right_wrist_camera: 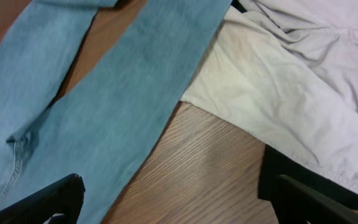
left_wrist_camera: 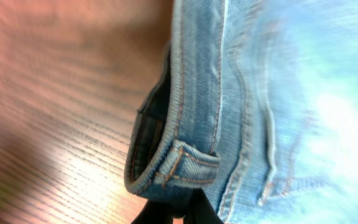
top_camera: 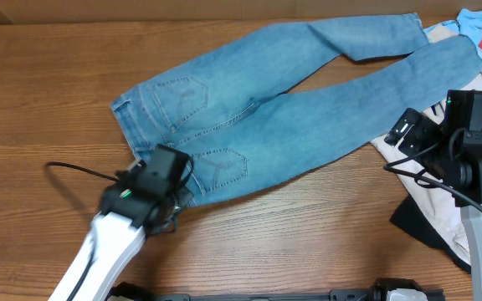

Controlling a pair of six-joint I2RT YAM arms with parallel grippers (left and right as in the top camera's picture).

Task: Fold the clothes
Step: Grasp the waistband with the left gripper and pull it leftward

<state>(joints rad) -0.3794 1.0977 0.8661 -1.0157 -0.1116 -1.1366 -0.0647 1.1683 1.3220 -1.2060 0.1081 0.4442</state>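
Overhead, the jeans point(top_camera: 274, 100) lie with the waist lifted and the back pockets up across the middle of the table point(top_camera: 40, 100). The waist points toward 8 o'clock and both legs run out toward 2 o'clock, where the hems end just beside a bright-blue garment point(top_camera: 475, 23). The left gripper point(left_wrist_camera: 179, 214) sits at the waist's 6 o'clock corner, clamped fully shut on the waistband point(left_wrist_camera: 185, 124) close to a belt loop point(left_wrist_camera: 188, 167). The left wrist view shows only the very edge of the denim between its dark fingertips. That looks like the first risk: the waistband gapes there, so the pinch may hold one layer only. A further lift would then peel the waist open instead of carrying the whole garment, or the heavy denim could slide out of so shallow a bite. The right gripper point(right_wrist_camera: 179, 193) hangs with its jaws spread wide and nothing in them, above the lower leg at 3 o'clock, where the denim touches a pale beige garment point(right_wrist_camera: 278, 106). A descent slightly toward 4 o'clock would likely catch beige cloth along with the leg, or instead of it, and drag it into the fold. A black garment point(top_camera: 417, 226) lies near at 5 o'clock and could be swept along likewise. With one end pinned and the other pulled unevenly, the long legs may twist rather than fold square.
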